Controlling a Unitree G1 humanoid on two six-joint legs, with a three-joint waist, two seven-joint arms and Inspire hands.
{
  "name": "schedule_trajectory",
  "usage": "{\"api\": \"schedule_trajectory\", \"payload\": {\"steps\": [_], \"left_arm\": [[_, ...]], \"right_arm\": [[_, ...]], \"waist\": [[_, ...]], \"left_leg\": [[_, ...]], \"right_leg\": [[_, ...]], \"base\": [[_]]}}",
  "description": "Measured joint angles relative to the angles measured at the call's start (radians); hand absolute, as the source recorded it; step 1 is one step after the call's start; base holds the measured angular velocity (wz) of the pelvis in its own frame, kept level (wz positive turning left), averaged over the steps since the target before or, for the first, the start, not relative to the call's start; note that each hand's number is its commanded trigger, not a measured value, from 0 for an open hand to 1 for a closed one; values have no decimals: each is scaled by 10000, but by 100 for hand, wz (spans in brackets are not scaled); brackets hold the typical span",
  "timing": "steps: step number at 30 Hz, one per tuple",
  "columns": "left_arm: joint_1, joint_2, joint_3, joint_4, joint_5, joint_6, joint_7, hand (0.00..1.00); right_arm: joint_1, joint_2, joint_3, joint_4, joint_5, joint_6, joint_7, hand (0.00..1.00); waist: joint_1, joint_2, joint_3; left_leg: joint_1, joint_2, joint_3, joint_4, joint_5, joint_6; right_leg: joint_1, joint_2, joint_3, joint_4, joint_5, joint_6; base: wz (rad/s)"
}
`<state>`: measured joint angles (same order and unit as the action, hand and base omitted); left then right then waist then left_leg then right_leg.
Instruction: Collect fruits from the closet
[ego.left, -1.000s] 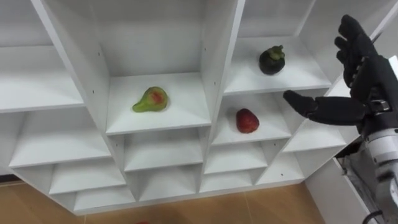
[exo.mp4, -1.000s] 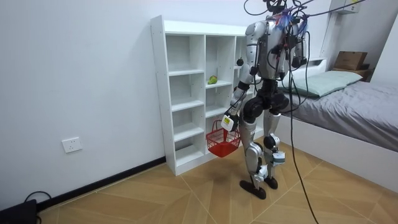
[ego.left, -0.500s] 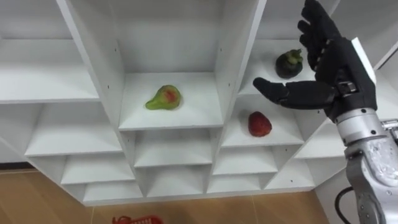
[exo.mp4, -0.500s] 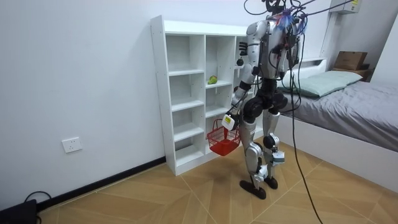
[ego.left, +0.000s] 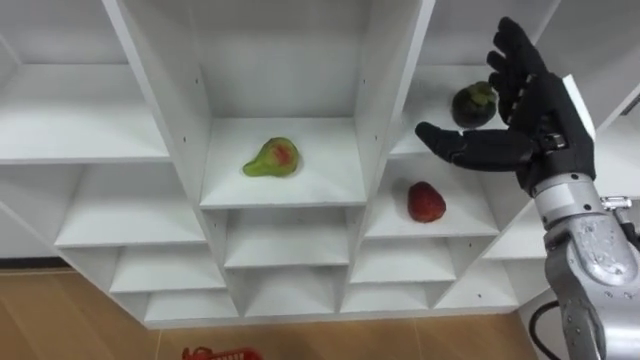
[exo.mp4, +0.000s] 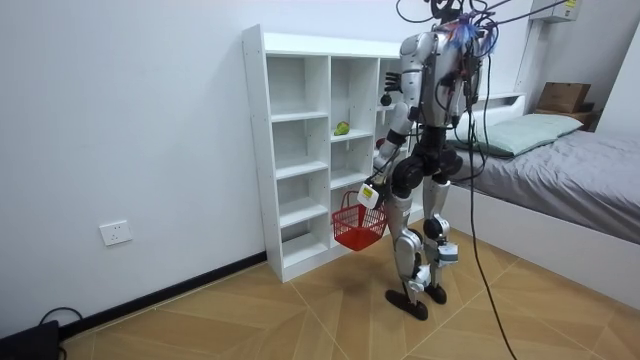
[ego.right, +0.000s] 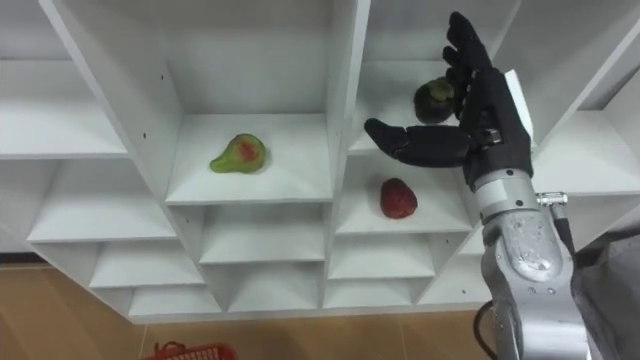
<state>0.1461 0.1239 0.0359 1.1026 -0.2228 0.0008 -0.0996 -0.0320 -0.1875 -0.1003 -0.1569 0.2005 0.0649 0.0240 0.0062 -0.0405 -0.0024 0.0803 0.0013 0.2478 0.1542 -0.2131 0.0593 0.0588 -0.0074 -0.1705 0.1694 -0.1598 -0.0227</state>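
Note:
The white closet (ego.left: 384, 90) holds three fruits. A green and red pear (ego.left: 272, 158) lies in a middle compartment. A dark mangosteen (ego.left: 472, 103) sits one compartment to the right, and a red strawberry-like fruit (ego.left: 426, 202) lies on the shelf below it. My right hand (ego.left: 528, 112) is raised open in front of the mangosteen's compartment, thumb stretched left, touching no fruit. In the room view my left hand (exo.mp4: 367, 194) hangs low at my side, shut on the handle of a red basket (exo.mp4: 359, 226), whose rim (ego.left: 214, 353) peeks in at the bottom of my eye views.
I stand upright facing the closet's right half. A bed (exo.mp4: 560, 160) lies behind me on the room view's right. The other compartments (ego.left: 90, 110) hold nothing. Wooden floor (exo.mp4: 300, 320) spreads before the closet.
My right hand has come in from the closet's right side to the mangosteen's compartment. The camera has shifted, so the shelves sit further right in the view.

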Motion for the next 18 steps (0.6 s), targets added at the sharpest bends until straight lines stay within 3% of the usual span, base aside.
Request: {"api": "schedule_trajectory", "payload": {"steps": [8,12,18], "left_arm": [[23,-17,18,-48,3,-16,12,100],[36,-16,18,-122,2,-16,12,100],[44,8,18,-159,13,-16,13,100]], "right_arm": [[-240,-5,-76,726,367,-1,-788,0],[-291,-24,-117,720,528,-5,-1112,0],[-301,-64,-447,690,979,-7,-1473,0]], "waist": [[-10,-29,8],[-31,-43,-29],[-48,-109,-1]], "left_leg": [[-65,-11,-129,-14,0,2],[-152,-11,-129,81,4,1],[-152,-28,-142,106,7,5]], "right_leg": [[43,-23,-217,-8,-2,3],[-71,-29,-228,-4,-2,3],[-50,-55,-261,-11,-3,5]], "base": [[4],[0],[0]]}}
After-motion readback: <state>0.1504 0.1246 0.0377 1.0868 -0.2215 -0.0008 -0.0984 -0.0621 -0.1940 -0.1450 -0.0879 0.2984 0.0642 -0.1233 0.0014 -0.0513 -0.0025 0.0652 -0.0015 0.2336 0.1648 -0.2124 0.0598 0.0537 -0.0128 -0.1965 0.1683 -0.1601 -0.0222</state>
